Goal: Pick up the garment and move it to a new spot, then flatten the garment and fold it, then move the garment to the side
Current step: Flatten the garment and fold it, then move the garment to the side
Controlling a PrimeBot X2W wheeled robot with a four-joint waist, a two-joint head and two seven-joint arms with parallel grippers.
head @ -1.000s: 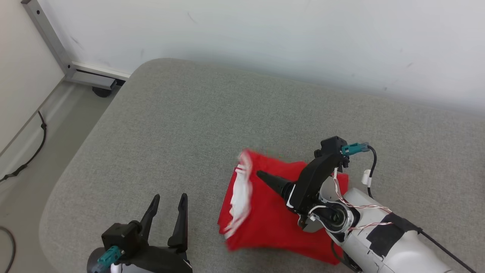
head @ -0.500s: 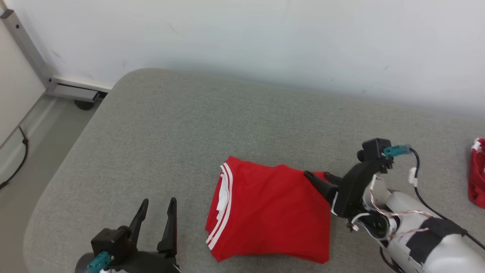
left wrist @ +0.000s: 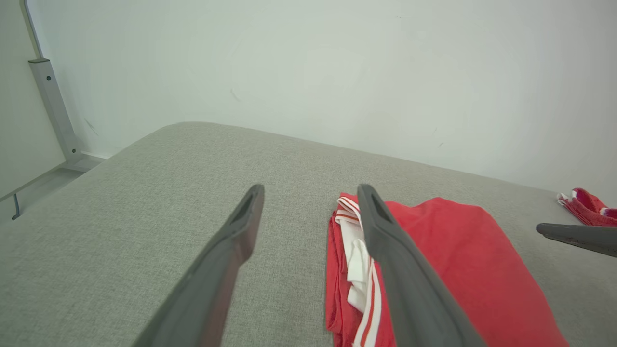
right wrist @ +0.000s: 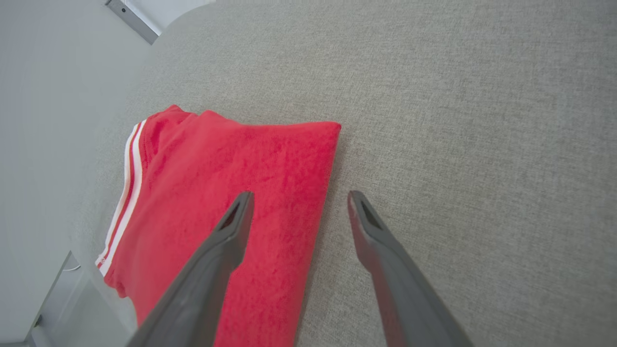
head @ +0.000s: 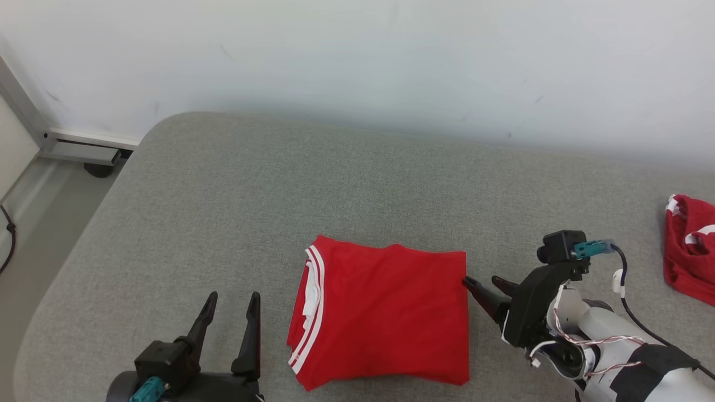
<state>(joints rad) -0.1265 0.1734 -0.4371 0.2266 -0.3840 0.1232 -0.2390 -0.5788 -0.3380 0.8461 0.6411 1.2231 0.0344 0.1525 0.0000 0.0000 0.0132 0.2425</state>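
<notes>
The garment (head: pixel 385 318) is red with white stripes at its left hem and lies folded into a flat rectangle on the grey padded surface (head: pixel 279 184). My right gripper (head: pixel 481 281) is open just off the garment's right edge, with nothing between its fingers. In the right wrist view that gripper (right wrist: pixel 301 197) hovers over the garment's (right wrist: pixel 231 159) folded edge, one finger above red cloth and the other above bare surface. My left gripper (head: pixel 233 298) is open and empty, to the left of the garment. The left wrist view shows the gripper (left wrist: pixel 311 190) beside the striped hem (left wrist: pixel 359 250).
A second red and white cloth (head: pixel 690 251) lies crumpled at the far right of the surface. The white wall (head: pixel 357 56) runs along the back. Beyond the surface's rounded left edge are floor and a metal frame foot (head: pixel 84 151).
The camera has swung to the right. My right gripper has drawn back from above the garment to its right edge. The striped hem, blurred in motion a second ago, now lies settled flat.
</notes>
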